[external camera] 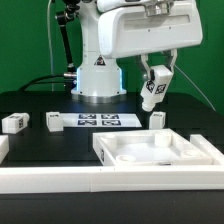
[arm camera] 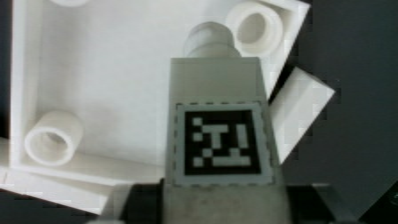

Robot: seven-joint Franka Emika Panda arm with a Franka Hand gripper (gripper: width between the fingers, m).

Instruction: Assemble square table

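**Gripper holds leg above slab**

The gripper has its jaws closed on a white leg, which hangs tilted in the air between them. The slab lies below the jaws, its raised rim facing up. The exterior view shows a gap between leg and slab.

From the wrist, the leg runs away from the jaws, narrow end foremost. That end points near a round socket in the slab. Another socket sits off to one side.

A square tag on the leg faces the wrist camera. It carries a black-and-white block pattern, with no readable letters.

A second leg lies on the black table, below the jaws and just behind the slab. The marker board lies farther toward the exterior view's left. Beyond it on that side lie a third leg and a fourth leg, well apart from the jaws. A long white rail runs along the table's near edge, beside the slab.
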